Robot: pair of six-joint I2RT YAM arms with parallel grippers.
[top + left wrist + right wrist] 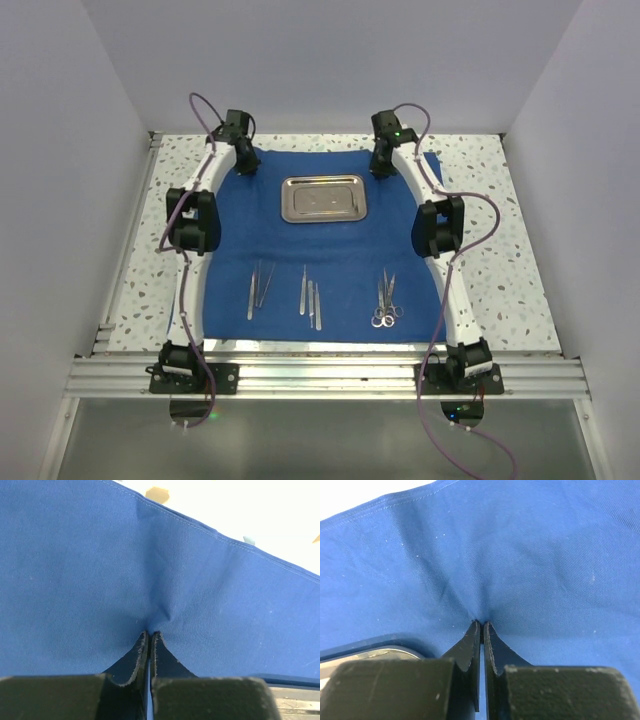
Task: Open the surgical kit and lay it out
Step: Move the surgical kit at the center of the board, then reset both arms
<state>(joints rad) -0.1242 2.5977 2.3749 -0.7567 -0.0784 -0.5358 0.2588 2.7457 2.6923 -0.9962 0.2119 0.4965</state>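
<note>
The surgical kit lies spread out: a royal-blue cloth (pixel 340 260) with a shiny steel tray (pixel 323 198) at its middle. Nearer the front lie tweezers (pixel 260 285), scalpel handles (pixel 310 298) and scissors (pixel 386 300) in a row. My left gripper (pixel 243 160) is at the cloth's far left corner. In the left wrist view it (pixel 150 632) is shut, pinching a pucker of cloth (pixel 75 580). My right gripper (pixel 383 163) is at the far right part, shut (pixel 481 623) on a fold of cloth (pixel 545 570). The tray's rim (pixel 365 655) shows beside it.
The cloth rests on a speckled white tabletop (pixel 500 250), with bare strips on either side and behind. An aluminium rail (pixel 320 378) carrying both arm bases runs along the near edge. White walls enclose the table on three sides.
</note>
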